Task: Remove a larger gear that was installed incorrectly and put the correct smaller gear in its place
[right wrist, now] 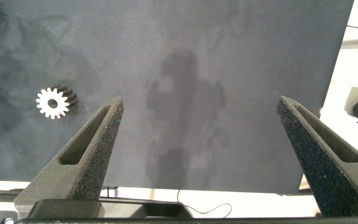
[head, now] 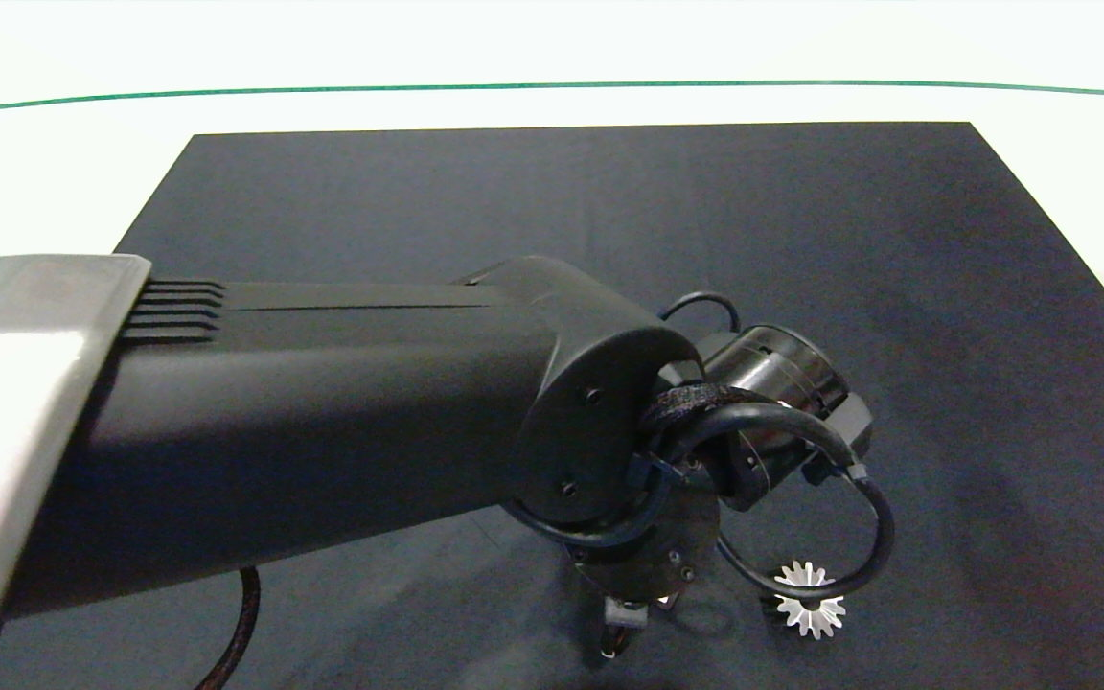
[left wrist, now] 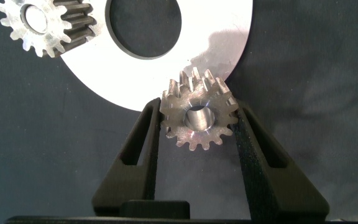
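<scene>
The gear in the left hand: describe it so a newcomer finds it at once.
On the dark mat, find the white disc. At its edge the left hand clamps a small blunt-toothed gear; the similar gear lies free.

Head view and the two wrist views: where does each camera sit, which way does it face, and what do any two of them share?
Head view: above, looking down at the black mat; the dark left arm fills it, a silver spiky gear beside it.
Left wrist view: on the left arm, facing down; left gripper shut on a small silver blunt-toothed gear by a flat silver ring plate; another small gear lies beyond.
Right wrist view: on the right arm, over the mat; right gripper open, a small gear aside.
Shared: all show the mat.
</scene>
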You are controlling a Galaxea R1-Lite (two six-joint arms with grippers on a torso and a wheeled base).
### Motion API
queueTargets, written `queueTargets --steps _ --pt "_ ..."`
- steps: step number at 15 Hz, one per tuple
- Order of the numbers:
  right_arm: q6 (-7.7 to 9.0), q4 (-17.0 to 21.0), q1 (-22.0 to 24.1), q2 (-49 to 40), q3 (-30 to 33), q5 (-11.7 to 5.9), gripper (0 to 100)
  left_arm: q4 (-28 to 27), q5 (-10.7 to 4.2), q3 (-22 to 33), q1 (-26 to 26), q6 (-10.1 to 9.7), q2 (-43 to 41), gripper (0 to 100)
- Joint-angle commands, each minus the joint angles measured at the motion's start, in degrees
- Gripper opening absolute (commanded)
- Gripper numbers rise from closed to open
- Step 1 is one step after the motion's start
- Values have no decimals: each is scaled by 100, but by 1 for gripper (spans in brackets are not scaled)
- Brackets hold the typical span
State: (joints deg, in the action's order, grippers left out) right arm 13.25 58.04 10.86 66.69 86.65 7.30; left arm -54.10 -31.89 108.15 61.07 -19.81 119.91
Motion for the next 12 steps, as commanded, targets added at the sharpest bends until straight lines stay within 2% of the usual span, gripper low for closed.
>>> queueTargets --steps 1,12 --pt "11 32 -5 1 -8 8 100 251 -19 -339 -17 -14 -152 25" --pt "11 32 -14 1 -17 8 100 638 -10 -594 -17 -76 -275 25"
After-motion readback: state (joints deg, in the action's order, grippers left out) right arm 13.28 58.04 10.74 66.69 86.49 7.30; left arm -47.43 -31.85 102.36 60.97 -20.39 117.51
